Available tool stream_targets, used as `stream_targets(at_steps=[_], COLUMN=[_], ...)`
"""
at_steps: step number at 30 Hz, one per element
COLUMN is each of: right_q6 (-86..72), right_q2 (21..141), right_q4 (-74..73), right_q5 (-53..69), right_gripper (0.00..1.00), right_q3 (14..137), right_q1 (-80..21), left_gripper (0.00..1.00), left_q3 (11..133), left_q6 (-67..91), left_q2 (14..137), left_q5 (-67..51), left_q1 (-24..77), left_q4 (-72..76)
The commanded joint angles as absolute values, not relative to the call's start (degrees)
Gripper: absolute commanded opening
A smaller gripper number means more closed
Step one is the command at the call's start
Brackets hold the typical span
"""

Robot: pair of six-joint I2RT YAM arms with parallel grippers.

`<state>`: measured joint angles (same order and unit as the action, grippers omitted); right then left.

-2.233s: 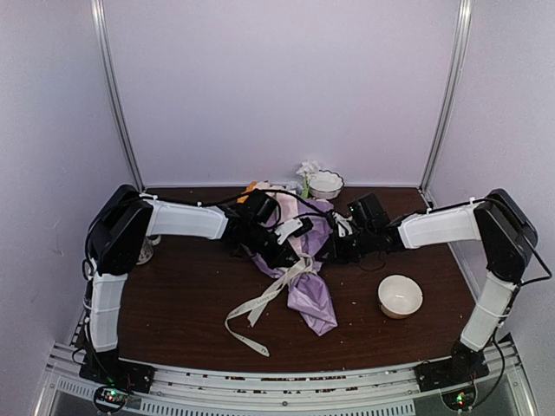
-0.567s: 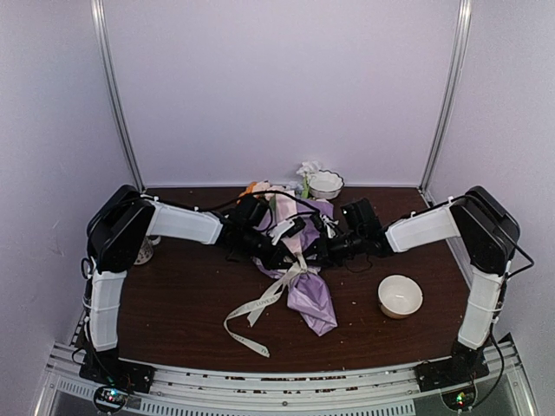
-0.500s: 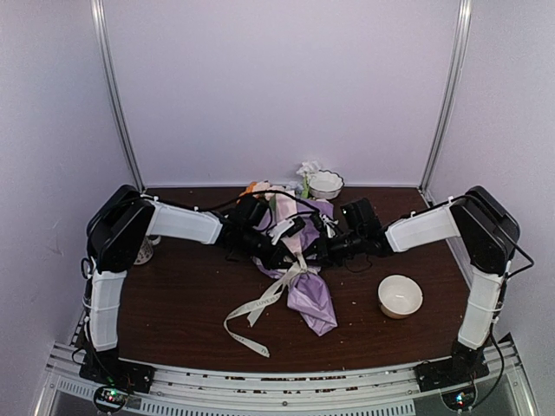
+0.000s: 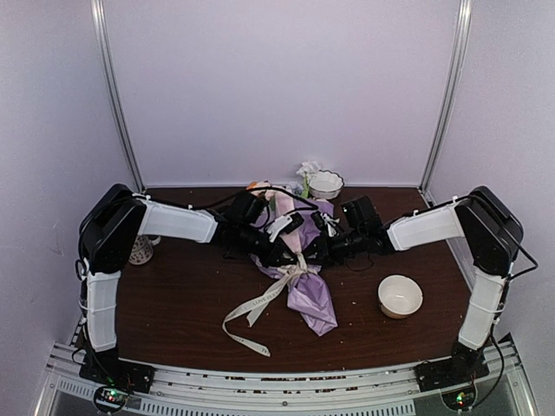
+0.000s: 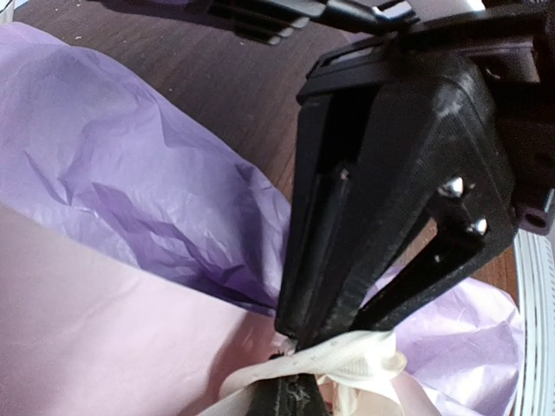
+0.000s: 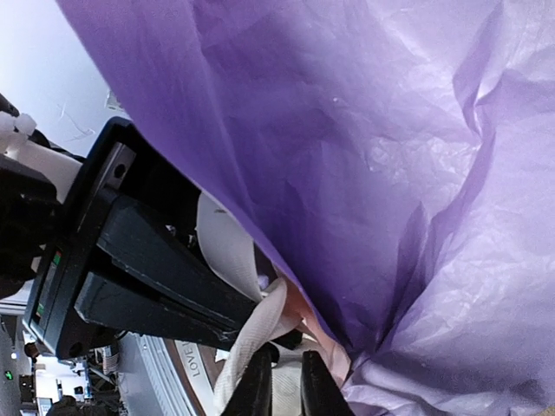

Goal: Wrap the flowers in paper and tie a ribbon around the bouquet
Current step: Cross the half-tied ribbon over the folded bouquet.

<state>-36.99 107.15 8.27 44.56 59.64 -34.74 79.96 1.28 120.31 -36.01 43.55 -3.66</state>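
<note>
The bouquet (image 4: 310, 295) lies mid-table as a purple paper (image 5: 130, 173) cone with a pink fold, narrow end toward me. Orange and pale flowers (image 4: 258, 188) poke from its far end. The cream ribbon (image 4: 260, 305) crosses the cone's waist and trails off to the front left. My left gripper (image 4: 290, 251) is shut on the ribbon (image 5: 347, 364) at the waist, its tips (image 5: 290, 394) low in its wrist view. My right gripper (image 4: 319, 250) meets it from the other side. Its fingers (image 6: 260, 390) are slightly open around a ribbon (image 6: 260, 334) fold against the paper (image 6: 390, 173).
A white bowl (image 4: 400, 296) sits at the front right. A second white bowl (image 4: 325, 183) with a bloom beside it stands at the back edge. A small pale object (image 4: 141, 251) rests by the left arm. The two grippers are almost touching.
My right arm shifted a little left at the bouquet's waist and its jaws opened slightly at the ribbon. The left gripper stayed shut and shifted slightly. The ribbon's loose tail moved a little.
</note>
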Motion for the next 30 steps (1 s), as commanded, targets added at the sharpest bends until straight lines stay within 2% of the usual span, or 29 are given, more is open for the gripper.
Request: stream_targets(at_steps=[1, 9, 18, 24, 26, 30], right_q6=[-35.3, -33.1, -34.4, -32.0, -31.5, -31.6], right_q2=[106.8, 106.2, 105.9, 105.4, 105.4, 105.0], right_q4=[6.1, 3.3, 7.1, 3.0, 2.1, 2.3], right_q5=[42.3, 40.9, 47.1, 42.8, 41.3, 40.7], right_gripper=[0.18, 0.27, 0.32, 0.35, 0.33, 0.17], right_q3=[60.7, 61.2, 60.8, 61.3, 61.4, 61.7], right_q1=[-35.4, -35.4, -36.3, -36.3, -36.3, -36.3], left_gripper=[0.00, 0.00, 0.00, 0.00, 0.00, 0.00], left_q3=[80.3, 78.2, 76.4, 75.0, 74.6, 75.0], left_q6=[0.1, 2.1, 7.0, 8.6, 8.5, 7.9], left_q2=[118.4, 117.3, 117.4, 116.5, 116.1, 116.8], left_q5=[-37.7, -41.5, -42.8, -44.2, -44.4, -44.3], left_q1=[43.9, 43.8, 43.6, 43.1, 43.1, 43.1], left_q4=[0.4, 6.9, 14.3, 17.0, 17.1, 14.9])
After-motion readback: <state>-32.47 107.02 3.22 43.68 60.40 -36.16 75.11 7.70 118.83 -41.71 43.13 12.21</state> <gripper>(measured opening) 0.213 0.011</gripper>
